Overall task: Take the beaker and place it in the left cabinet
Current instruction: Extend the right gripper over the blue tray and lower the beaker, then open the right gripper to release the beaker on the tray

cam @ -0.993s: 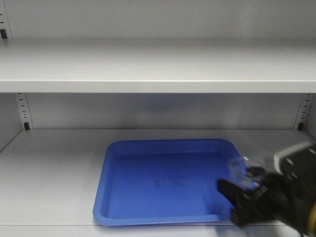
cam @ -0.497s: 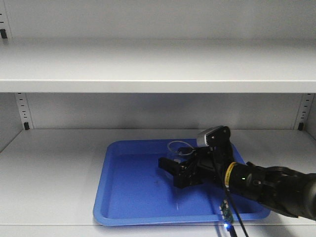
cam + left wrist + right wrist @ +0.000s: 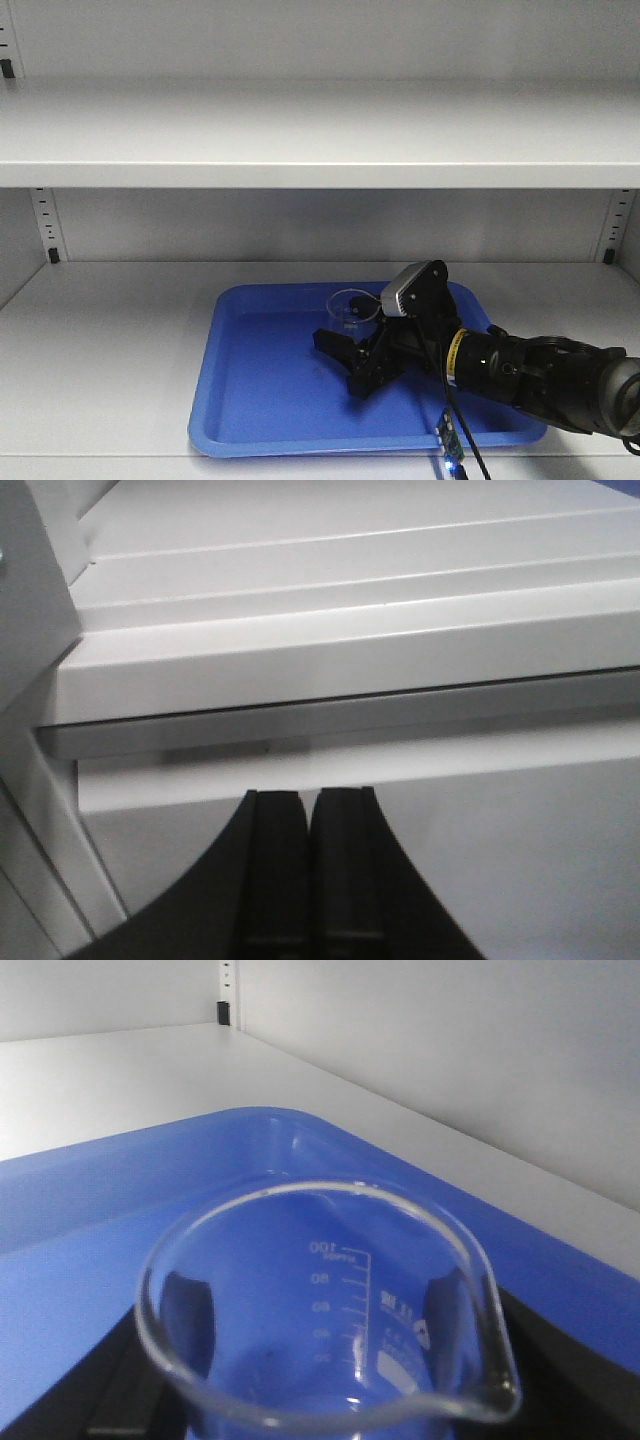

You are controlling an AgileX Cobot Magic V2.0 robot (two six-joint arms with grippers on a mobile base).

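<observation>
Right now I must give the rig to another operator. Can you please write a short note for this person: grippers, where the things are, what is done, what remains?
Right gripper: open around the beaker, upright, inside the left cabinet, on the blue tray on the lower shelf. The base rests on the tray.
Left gripper: shut, empty, pointed at the cabinet's shelf edges, away from the work.
Done: beaker picked and carried into the cabinet.
Left: draw the right arm back without tipping the beaker.
</observation>
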